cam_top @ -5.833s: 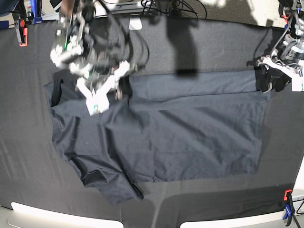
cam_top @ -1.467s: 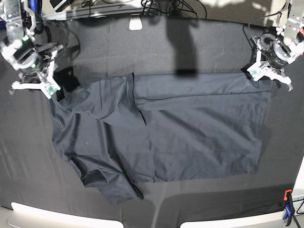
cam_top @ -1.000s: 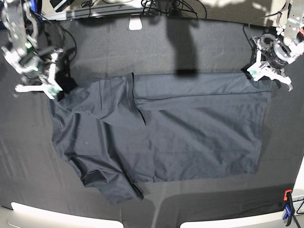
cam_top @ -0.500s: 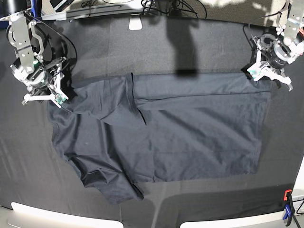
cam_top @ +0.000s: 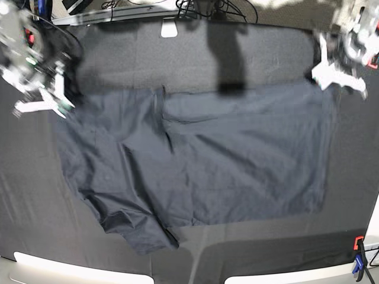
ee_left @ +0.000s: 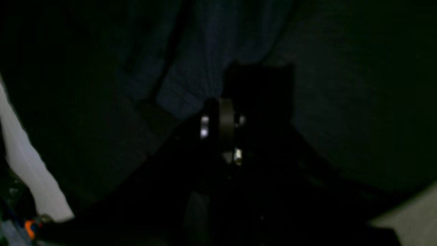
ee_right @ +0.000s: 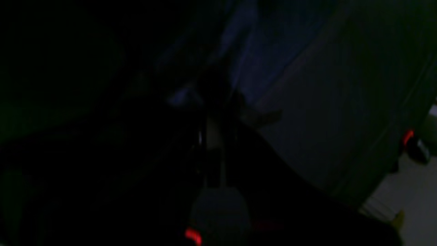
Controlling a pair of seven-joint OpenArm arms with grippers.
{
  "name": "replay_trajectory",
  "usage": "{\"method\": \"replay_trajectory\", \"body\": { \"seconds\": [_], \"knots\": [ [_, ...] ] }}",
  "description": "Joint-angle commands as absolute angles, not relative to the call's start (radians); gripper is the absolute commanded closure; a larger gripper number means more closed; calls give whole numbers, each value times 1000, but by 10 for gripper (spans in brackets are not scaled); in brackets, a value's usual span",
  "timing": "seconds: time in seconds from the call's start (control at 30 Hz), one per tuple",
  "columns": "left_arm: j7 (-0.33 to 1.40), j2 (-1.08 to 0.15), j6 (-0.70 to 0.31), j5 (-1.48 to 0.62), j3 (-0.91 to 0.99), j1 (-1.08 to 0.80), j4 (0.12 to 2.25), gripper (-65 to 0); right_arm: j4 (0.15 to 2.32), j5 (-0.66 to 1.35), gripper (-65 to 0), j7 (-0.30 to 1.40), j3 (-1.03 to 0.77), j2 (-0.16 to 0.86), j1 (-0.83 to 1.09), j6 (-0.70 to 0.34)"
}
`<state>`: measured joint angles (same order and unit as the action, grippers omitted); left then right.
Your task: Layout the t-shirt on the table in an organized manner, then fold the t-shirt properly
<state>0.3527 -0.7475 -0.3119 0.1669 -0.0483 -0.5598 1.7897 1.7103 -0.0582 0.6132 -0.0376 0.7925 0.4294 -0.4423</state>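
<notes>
The dark t-shirt lies spread across the black table, its body flat on the right and a crumpled sleeve at the lower left. At the shirt's far right corner my left gripper is shut on the fabric. My right gripper pinches the far left corner. Both wrist views are very dark. In the left wrist view the left gripper is closed with bluish t-shirt cloth bunched at its tips. The right wrist view shows the right gripper closed against t-shirt folds.
A small white object and a cable bundle sit at the table's far edge. A red and blue clamp grips the near right corner, and another red clamp shows in the right wrist view. Pale table edges run along the front.
My right gripper has shut on the shirt's far left corner. Both arms have pulled back toward me, and the shirt's far edge has shifted toward the back of the table and stretched.
</notes>
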Motion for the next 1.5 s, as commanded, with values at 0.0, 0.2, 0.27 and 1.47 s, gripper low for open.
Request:
{"method": "replay_trajectory", "body": {
  "seconds": [0.0,0.2,0.27,1.47],
  "knots": [
    [368,-771,-298,170,-21,-586,1821,0,1741,-66,0,610,-82,814,446,-435],
    [373,-771,-299,100,127,-732,1902,0,1818,72,0,606,-286,814,594,-586],
    [373,-771,-304,94,181,-776,1929,0,1828,123,0,606,-340,813,630,-623],
    [295,-760,-393,35,302,-882,1972,0,2011,163,-340,519,-364,743,678,-618]
  ]
}}
